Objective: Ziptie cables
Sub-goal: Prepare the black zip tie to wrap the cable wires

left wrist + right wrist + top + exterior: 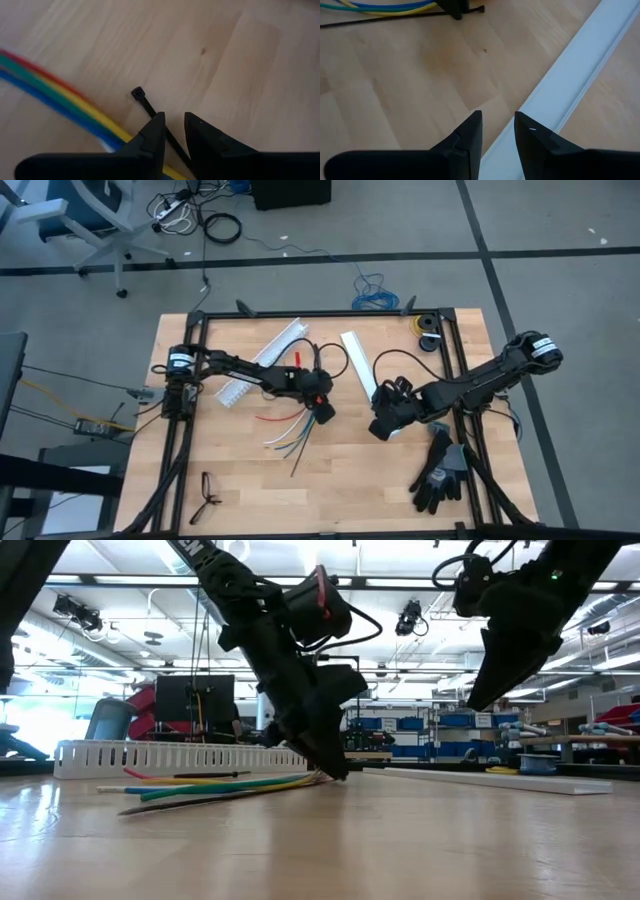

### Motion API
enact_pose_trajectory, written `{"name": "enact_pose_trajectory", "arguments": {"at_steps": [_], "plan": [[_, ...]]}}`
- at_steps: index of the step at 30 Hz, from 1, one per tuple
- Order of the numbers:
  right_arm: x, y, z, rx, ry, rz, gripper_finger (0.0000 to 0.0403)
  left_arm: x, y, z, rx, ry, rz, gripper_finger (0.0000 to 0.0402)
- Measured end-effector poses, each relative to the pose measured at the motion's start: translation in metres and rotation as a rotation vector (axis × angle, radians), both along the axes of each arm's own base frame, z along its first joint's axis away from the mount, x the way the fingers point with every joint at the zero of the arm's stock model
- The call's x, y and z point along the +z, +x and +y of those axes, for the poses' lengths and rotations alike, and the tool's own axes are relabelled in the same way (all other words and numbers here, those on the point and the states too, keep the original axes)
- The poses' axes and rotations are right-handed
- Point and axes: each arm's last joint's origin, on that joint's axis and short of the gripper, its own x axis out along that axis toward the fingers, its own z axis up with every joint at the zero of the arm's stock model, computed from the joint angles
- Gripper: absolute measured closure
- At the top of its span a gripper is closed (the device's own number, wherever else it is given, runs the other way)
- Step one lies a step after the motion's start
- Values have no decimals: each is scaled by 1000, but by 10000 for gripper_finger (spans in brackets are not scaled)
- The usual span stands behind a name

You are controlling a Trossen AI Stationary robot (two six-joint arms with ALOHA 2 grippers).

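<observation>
The left hand (172,131) is down at the desk (380,470), right at the end of the cables (290,430) where the wires come together. Its two fingers are a little open over a thin black zip tie (150,107). The tie runs straight out past the fingertips, and its little square head lies on the wood just ahead of them.

In the high view the cables sit near the middle of the desk. From the left hand they fan out toward about 8 o'clock, so their long way runs from 2 o'clock down to 8 o'clock. The red, green, blue and yellow wires lie flat on the wood, close beside the tie. I cannot tell if the tie goes around them or only lies next to them.

The right hand (497,132) is up off the desk, at about 3 o'clock from the cables and well apart from them. Its fingers are a little apart and hold nothing. Under it lies a long white channel (570,85).

The left hand is much nearer, so I think it does the tie work, and the right hand would have to come across toward 9 o'clock to help.

There is bare wood between the two hands. A second white channel (262,360) lies at about 11 o'clock from the cables, and black gloves (440,470) lie near the 5 o'clock corner, away from the work.
</observation>
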Motion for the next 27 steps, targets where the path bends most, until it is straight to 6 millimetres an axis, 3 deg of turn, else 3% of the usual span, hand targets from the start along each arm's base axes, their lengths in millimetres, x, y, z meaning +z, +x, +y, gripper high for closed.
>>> {"name": "enact_pose_trajectory", "arguments": {"at_steps": [27], "plan": [[1, 1, 2, 2, -34, -26, 302, 3, 3, 2, 51, 21, -49, 319]]}}
